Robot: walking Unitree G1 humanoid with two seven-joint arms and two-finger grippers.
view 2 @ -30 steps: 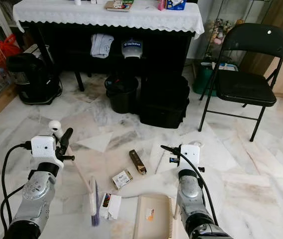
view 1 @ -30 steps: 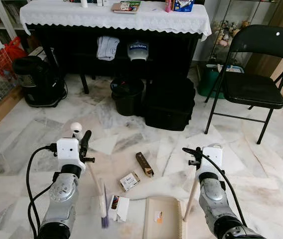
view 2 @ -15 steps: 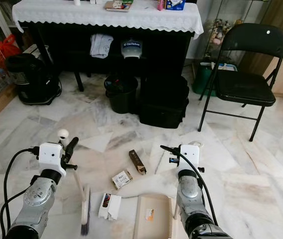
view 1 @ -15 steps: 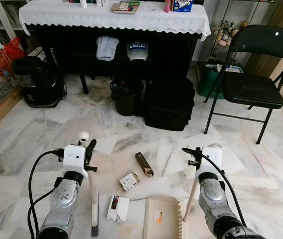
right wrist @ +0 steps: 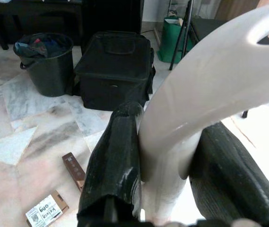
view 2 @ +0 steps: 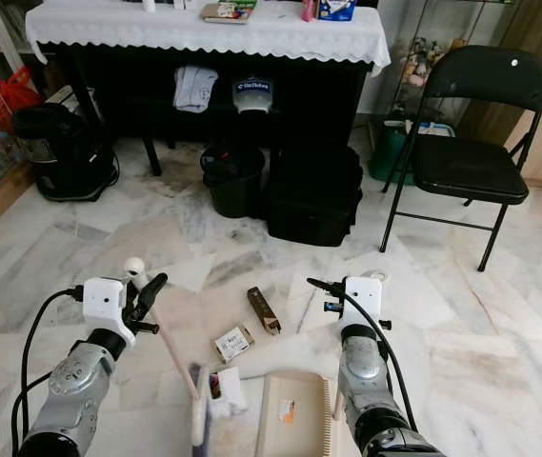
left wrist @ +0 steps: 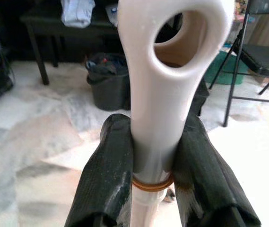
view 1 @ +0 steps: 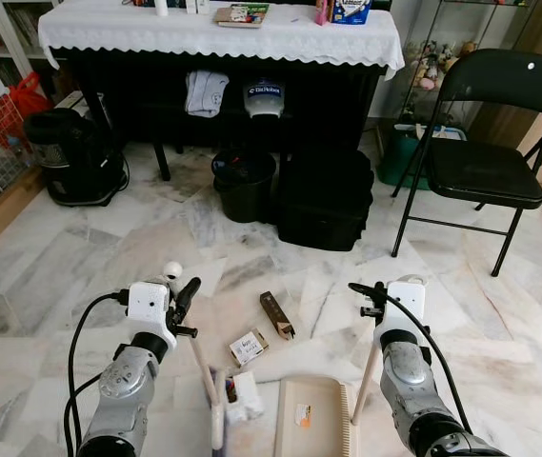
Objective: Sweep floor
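Broom (view 1: 197,367): a white-handled broom is held slanted over the marble floor (view 1: 80,238) at near left, its looped handle top just beside the left gripper and its head (view 1: 217,419) low at the near edge.
Left gripper (left wrist: 154,172): its two black fingers (left wrist: 107,165) are closed tight on the broom handle, below the loop.
Dustpan (view 1: 312,416): a beige dustpan is seen lying flat on the floor at near centre, just right of the broom head.
Right gripper (right wrist: 165,165): its fingers (right wrist: 117,151) are clamped on the dustpan's white handle (view 1: 368,373), which rises slanted from the pan's right side.
White packet (view 1: 243,396): it is found touching the broom head, just left of the dustpan.
Small box (view 1: 249,347): a printed carton is seen lying flat, a little farther than the packet.
Brown box (view 1: 276,314): a slim dark carton is seen just beyond and right of the small box.
Black bin (view 1: 244,184): it is placed far centre, in front of the cloth-covered tabletop (view 1: 223,33).
Black case (view 1: 326,197): it is set just right of the bin.
Folding chair (view 1: 485,152): a black chair is seen at far right.
Vacuum cleaner (view 1: 75,157): a dark one is seen at far left.
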